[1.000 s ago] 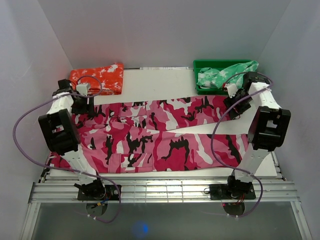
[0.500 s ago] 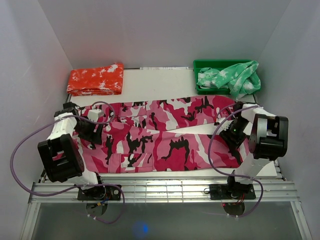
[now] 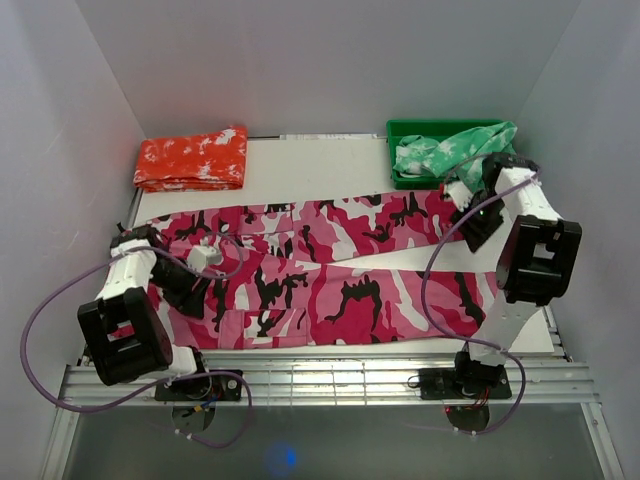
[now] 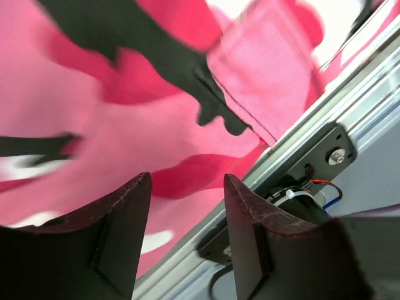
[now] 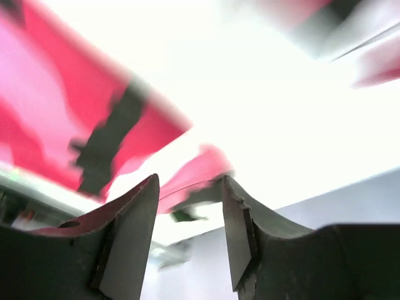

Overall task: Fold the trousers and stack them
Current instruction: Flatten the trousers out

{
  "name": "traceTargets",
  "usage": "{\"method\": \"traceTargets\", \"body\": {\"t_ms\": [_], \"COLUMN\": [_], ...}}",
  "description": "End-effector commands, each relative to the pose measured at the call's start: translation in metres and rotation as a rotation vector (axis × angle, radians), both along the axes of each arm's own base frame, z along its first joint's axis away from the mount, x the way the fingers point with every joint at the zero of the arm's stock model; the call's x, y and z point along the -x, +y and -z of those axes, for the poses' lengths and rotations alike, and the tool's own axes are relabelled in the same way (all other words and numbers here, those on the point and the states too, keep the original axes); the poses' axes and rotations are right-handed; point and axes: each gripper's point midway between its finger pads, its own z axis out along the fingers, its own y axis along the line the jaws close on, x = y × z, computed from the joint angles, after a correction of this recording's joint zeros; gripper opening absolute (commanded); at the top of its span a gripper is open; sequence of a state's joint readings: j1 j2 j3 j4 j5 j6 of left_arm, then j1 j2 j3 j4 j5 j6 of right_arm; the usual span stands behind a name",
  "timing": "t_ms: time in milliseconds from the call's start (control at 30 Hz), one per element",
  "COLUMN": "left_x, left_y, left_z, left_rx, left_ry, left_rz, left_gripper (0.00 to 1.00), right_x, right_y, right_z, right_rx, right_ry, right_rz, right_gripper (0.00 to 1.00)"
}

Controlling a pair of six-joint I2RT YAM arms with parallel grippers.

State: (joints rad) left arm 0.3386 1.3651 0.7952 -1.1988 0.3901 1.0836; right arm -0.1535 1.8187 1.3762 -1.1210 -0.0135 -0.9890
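The trousers (image 3: 330,270) lie flat across the table (image 3: 320,165), waist at the left and both legs running right, the far leg ending just beside the green bin (image 3: 400,130). The cloth looks soft, light and limp: expect it to sag, drag and wrinkle, with no stiffness to carry a fold, so lift both ends together. Take hold at edges that offer thickness, namely the waistband and the leg hems. The left gripper (image 3: 185,285) hangs over the waist end, its fingers (image 4: 125,231) spread with nothing between them. The right gripper (image 3: 478,225) is above the far leg's hem; its fingers (image 5: 134,231) are likewise apart and empty, though that view is blurred.
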Motion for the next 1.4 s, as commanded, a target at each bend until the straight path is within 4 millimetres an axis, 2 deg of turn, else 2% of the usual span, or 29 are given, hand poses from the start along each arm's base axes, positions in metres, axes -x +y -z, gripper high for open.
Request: {"method": "traceTargets", "body": {"t_ms": [0,33,67,100,133,167,200,233,333,367,433,467,533,567,667,700,733,800,900,967,1000,1033,1100,1133,1167,1200,1233,1267,1367], "left_x": [-0.062,-0.079,-0.114,-0.131,-0.148,-0.162,-0.193,-0.208,-0.242,-0.248,-0.256,-0.256,-0.259,-0.255,-0.242,-0.236,-0.232,-0.211,-0.185,-0.175,-0.17,-0.169,-0.17,-0.172,-0.172,-0.173,-0.177,-0.18,-0.189], "left_y": [-0.01,-0.01,-0.003,0.0,0.003,0.005,0.015,0.018,0.025,0.026,0.028,0.028,0.027,0.026,0.013,0.009,-0.001,-0.016,-0.044,-0.064,-0.07,-0.07,-0.071,-0.07,-0.069,-0.068,-0.068,-0.068,-0.068], "left_z": [-0.054,-0.062,-0.081,-0.078,-0.082,-0.085,-0.099,-0.088,-0.083,-0.066,-0.05,-0.034,-0.02,-0.01,0.013,0.017,0.017,0.025,0.028,0.025,0.027,0.027,0.03,0.031,0.034,0.034,0.033,0.033,0.027], "left_rx": [0.109,0.122,0.119,0.135,0.139,0.149,0.128,0.124,0.075,0.065,0.017,0.004,-0.03,-0.041,-0.049,-0.046,-0.028,-0.009,0.03,0.054,0.055,0.055,0.052,0.046,0.04,0.037,0.037,0.039,0.039], "left_ry": [-0.234,-0.239,-0.329,-0.311,-0.323,-0.308,-0.387,-0.36,-0.356,-0.313,-0.292,-0.262,-0.253,-0.232,-0.174,-0.16,-0.156,-0.095,-0.046,-0.038,-0.027,-0.022,-0.009,-0.007,0.003,0.001,-0.009,-0.012,-0.026], "left_rz": [0.041,-0.045,-0.082,-0.126,-0.169,-0.261,-0.295,-0.335,-0.393,-0.396,-0.397,-0.392,-0.37,-0.361,-0.303,-0.285,-0.247,-0.208,-0.138,-0.089,-0.079,-0.089,-0.114,-0.12,-0.122,-0.122,-0.12,-0.119,-0.116], "left_gripper": [0.61,0.62,0.64,0.65,0.65,0.67,0.69,0.69,0.7,0.69,0.69,0.68,0.68,0.67,0.65,0.65,0.65,0.62,0.6,0.6,0.6,0.6,0.6,0.6,0.6,0.6,0.6,0.6,0.6], "right_x": [-0.074,-0.089,-0.11,-0.135,-0.148,-0.159,-0.174,-0.184,-0.196,-0.189,-0.184,-0.164,-0.153,-0.129,-0.095,-0.067,-0.059,-0.023,-0.006,-0.023,-0.024,-0.058,-0.076,-0.091,-0.122,-0.126,-0.133,-0.147,-0.144], "right_y": [0.051,0.059,0.07,0.075,0.079,0.084,0.083,0.093,0.087,0.085,0.071,0.066,0.052,0.047,0.038,0.037,0.032,0.017,0.006,0.01,0.013,0.015,0.01,0.008,-0.005,-0.009,-0.017,-0.028,-0.046], "right_z": [-0.041,-0.034,-0.035,-0.048,-0.033,-0.03,-0.028,-0.015,0.006,0.024,0.037,0.057,0.061,0.076,0.076,0.088,0.08,0.086,0.074,0.052,0.039,0.015,-0.013,-0.014,-0.044,-0.05,-0.041,-0.052,-0.029], "right_rx": [-0.161,-0.18,-0.182,-0.182,-0.186,-0.189,-0.182,-0.162,-0.097,-0.077,-0.005,0.009,0.081,0.091,0.097,0.094,0.098,0.095,0.08,-0.017,-0.056,-0.095,-0.139,-0.16,-0.149,-0.15,-0.134,-0.11,-0.052], "right_ry": [-0.172,-0.173,-0.218,-0.289,-0.277,-0.291,-0.325,-0.324,-0.329,-0.293,-0.285,-0.227,-0.235,-0.174,-0.12,-0.052,-0.064,0.005,0.02,-0.038,-0.024,-0.112,-0.14,-0.148,-0.25,-0.243,-0.221,-0.264,-0.217], "right_rz": [0.006,0.014,0.001,0.022,0.031,0.029,0.034,0.024,0.018,0.016,0.014,-0.004,-0.018,-0.033,-0.043,-0.062,-0.069,-0.071,-0.069,-0.045,-0.034,-0.007,0.025,0.048,0.061,0.071,0.082,0.087,0.075], "right_gripper": [0.52,0.52,0.52,0.52,0.52,0.52,0.52,0.51,0.5,0.49,0.49,0.49,0.47,0.47,0.44,0.44,0.42,0.4,0.41,0.46,0.51,0.53,0.57,0.57,0.57,0.56,0.56,0.55,0.52]}}
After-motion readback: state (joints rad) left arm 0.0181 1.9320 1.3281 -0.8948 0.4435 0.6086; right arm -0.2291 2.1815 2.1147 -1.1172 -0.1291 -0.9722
